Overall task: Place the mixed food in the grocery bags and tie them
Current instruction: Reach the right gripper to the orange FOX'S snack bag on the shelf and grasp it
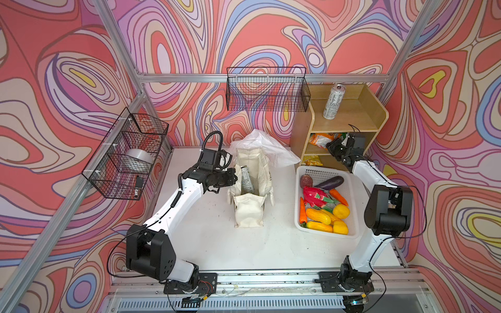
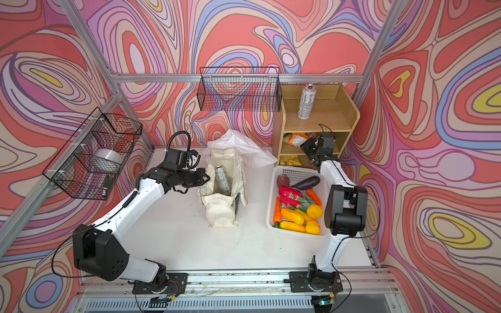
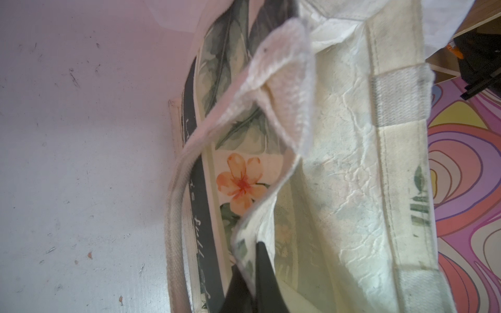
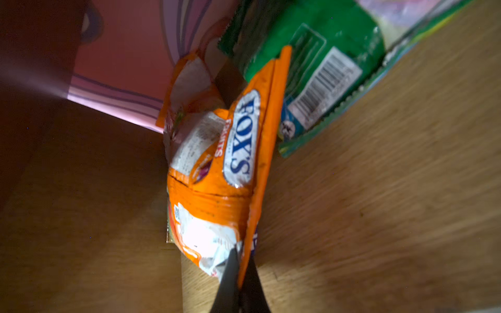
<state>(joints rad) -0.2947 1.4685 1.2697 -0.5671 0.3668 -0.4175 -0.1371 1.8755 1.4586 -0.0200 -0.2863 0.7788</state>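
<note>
Now | right end effector (image 4: 242,257) clamps orange packet (image 4: 217,176) edge | left end effector (image 3: 250,260) clamps tote (image 3: 339,162)

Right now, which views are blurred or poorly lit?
Right wrist view: shelf streaked with blur, one side in deep shadow, glare on the packet. Left wrist view: tote strap soft, table tinted pink. Both top views: sharp, evenly lit.

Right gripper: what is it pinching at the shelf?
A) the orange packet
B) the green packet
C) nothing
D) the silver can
A: in the right wrist view the right gripper has its jaws shut on the edge of the orange packet, while the green packet lies free beyond it on the shelf.
</note>
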